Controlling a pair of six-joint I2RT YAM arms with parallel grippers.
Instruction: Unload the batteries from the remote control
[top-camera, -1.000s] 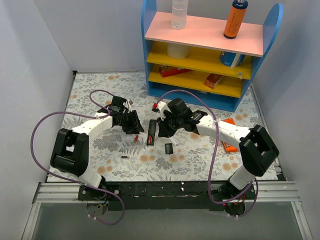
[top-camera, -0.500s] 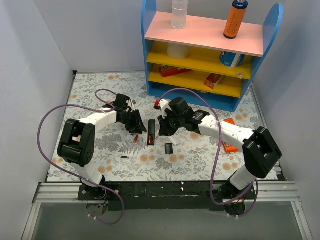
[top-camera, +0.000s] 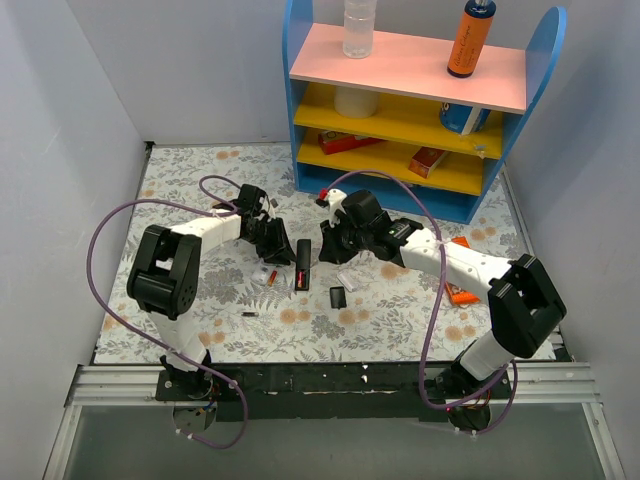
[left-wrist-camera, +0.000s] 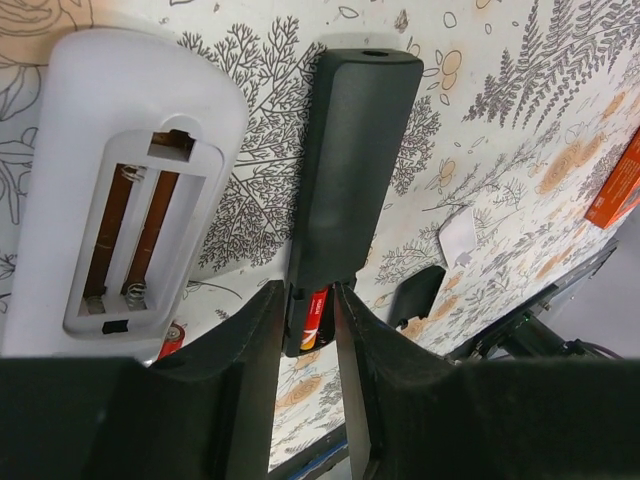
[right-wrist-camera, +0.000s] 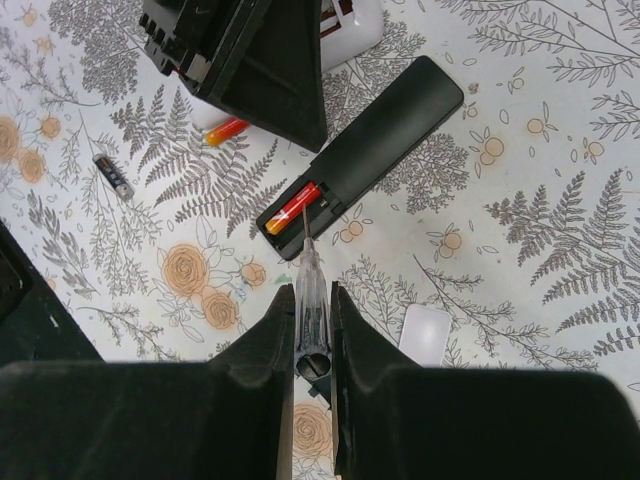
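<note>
The black remote control (top-camera: 302, 262) lies face down on the table. Its open end holds one red and orange battery (left-wrist-camera: 317, 315), also seen in the right wrist view (right-wrist-camera: 292, 208). A second battery (top-camera: 271, 277) lies loose to its left. The black back cover (top-camera: 338, 297) lies to its right. My left gripper (top-camera: 281, 246) is at the remote's left edge, jaws a narrow gap apart, and the remote's open end shows through the gap (left-wrist-camera: 305, 292). My right gripper (right-wrist-camera: 313, 290) is shut on a clear-handled screwdriver (right-wrist-camera: 311, 295). The screwdriver's tip is at the battery compartment.
A white remote (left-wrist-camera: 120, 190) with an empty battery bay lies under my left arm. A small white cover (right-wrist-camera: 425, 333) and an orange pack (top-camera: 456, 290) lie to the right. A small dark piece (top-camera: 249, 315) lies near the front. The blue shelf (top-camera: 400, 190) stands behind.
My left gripper has moved right, up to the black remote, and its elbow has swung in. My right gripper has shifted slightly back, still holding the screwdriver over the remote's open end.
</note>
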